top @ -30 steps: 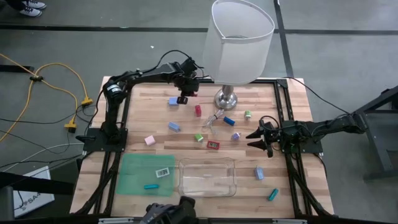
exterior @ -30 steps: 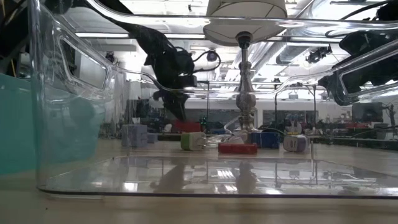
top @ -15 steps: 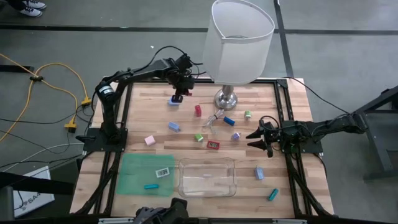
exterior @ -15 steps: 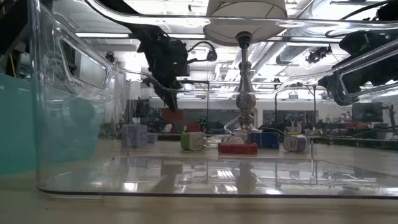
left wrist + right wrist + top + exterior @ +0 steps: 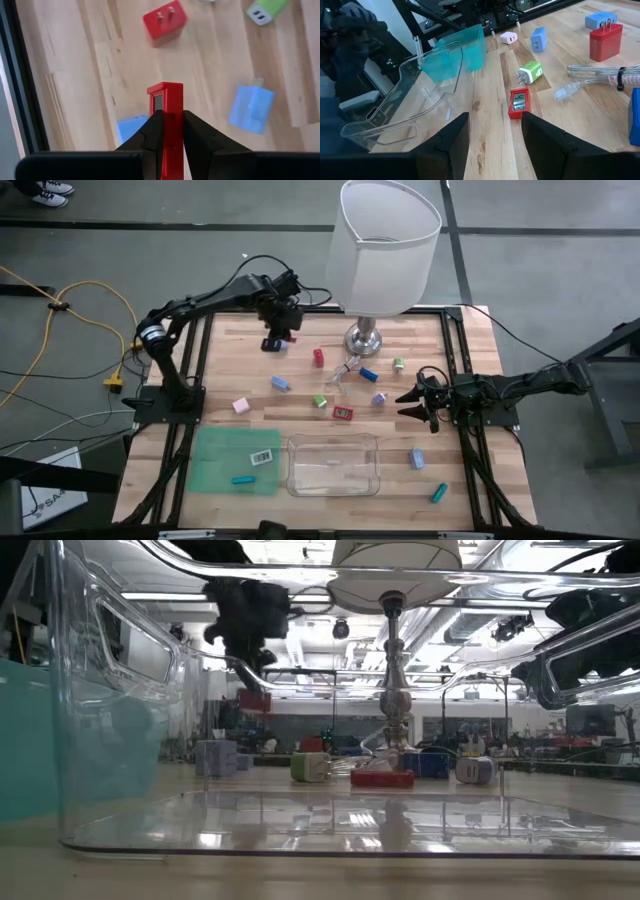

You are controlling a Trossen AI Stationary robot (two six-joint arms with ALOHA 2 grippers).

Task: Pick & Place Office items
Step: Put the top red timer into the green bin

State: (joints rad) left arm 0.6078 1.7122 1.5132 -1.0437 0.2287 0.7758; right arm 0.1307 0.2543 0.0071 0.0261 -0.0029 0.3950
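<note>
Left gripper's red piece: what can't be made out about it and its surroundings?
- Red piece, left wrist view: lower end hidden between the left gripper fingers.
- Same piece, high view: too small to tell shape.
- Blue piece beneath: partly hidden by a finger.
- Low view: clear tray wall distorts the table's left side.
- Right gripper waits open.
</note>
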